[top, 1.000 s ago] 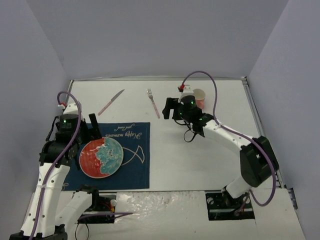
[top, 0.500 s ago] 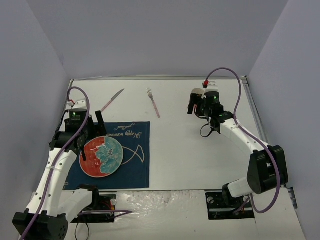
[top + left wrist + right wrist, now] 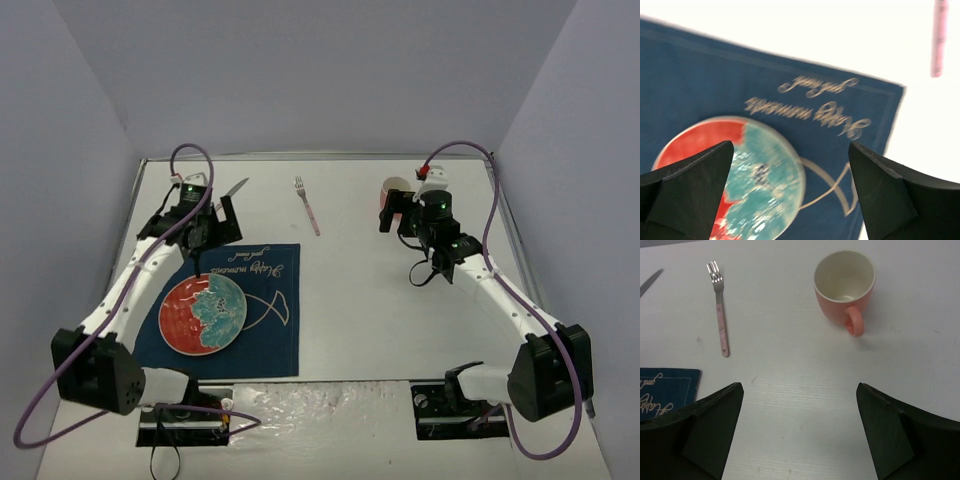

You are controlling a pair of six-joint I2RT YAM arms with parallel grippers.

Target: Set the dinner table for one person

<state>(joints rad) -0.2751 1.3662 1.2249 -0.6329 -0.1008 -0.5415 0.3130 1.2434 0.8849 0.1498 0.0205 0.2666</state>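
The dinner table [image 3: 350, 300] is a plain white top. On its left lies a navy placemat [image 3: 262, 320] with a red and teal plate [image 3: 203, 314] on it. A knife [image 3: 232, 193] and a pink-handled fork [image 3: 308, 207] lie at the far side. A pink cup [image 3: 396, 186] stands upright and empty at the far right. My left gripper [image 3: 210, 228] hangs open over the mat's far edge, just near of the knife, holding nothing. My right gripper [image 3: 393, 212] is open and empty, just near of the cup [image 3: 844, 282]. In the left wrist view the plate [image 3: 735, 175] lies below the open jaws.
The white table is walled by grey panels on three sides. The fork [image 3: 719, 305] and the knife tip [image 3: 650, 282] lie left of the cup in the right wrist view, with the mat's corner [image 3: 667, 390] nearer. A pink fork handle [image 3: 939, 40] shows beyond the mat [image 3: 715, 75].
My left arm has swung from beside the plate up to the mat's far edge near the knife. My right gripper has moved right to the cup and its jaws have widened.
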